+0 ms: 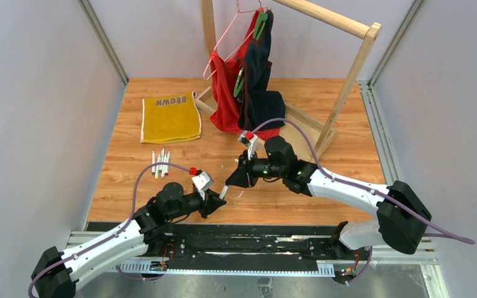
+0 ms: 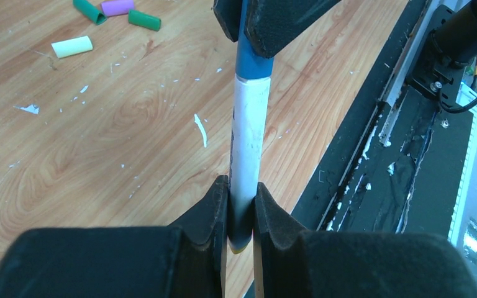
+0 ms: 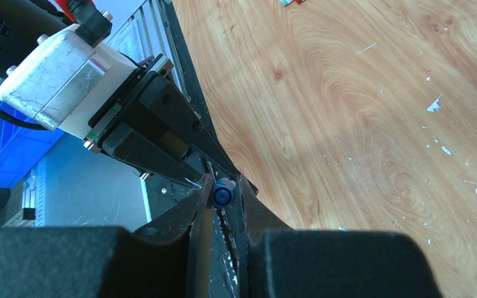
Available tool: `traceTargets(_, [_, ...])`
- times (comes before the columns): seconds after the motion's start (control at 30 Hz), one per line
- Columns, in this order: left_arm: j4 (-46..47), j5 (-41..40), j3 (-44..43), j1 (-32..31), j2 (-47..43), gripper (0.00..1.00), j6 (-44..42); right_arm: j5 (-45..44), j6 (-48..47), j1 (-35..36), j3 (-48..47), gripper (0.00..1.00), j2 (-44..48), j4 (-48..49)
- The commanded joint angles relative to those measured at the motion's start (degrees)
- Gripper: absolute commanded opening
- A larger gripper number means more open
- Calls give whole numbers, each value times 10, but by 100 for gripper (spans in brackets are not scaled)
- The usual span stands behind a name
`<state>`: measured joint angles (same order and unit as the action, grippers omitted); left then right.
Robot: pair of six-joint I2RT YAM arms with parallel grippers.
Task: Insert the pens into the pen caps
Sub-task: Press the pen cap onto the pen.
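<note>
The left gripper is pinched nearly shut on one end of a white pen, held well above the table near its near edge. The right gripper is clamped just as narrowly on the blue cap, which sits over the pen's other end; whether it is pushed fully home cannot be told. This looks like the first pairing, close to done. About four other pens lie together further left, and four loose caps, teal, purple, green and yellow, lie empty on the wood, so most of the work seems left
</note>
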<state>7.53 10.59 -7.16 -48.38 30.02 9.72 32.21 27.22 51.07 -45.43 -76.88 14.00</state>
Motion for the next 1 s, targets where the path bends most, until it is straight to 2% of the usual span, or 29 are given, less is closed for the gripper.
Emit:
traceTargets(0.0, [212,-27,-35,35,-17,0,35,64,18,55,55,1,-20,-111])
traceTargets(0.4, [197,-15,-39,56,-37,0,36,106,-12,66,75,1,-25,-167])
traceTargets(0.67, [203,-12,-47,72,-23,0,48,139,52,71,113,1,-25,-97])
traceTargets(0.97, [238,3,-45,77,1,0,58,139,77,83,123,0,-43,-53])
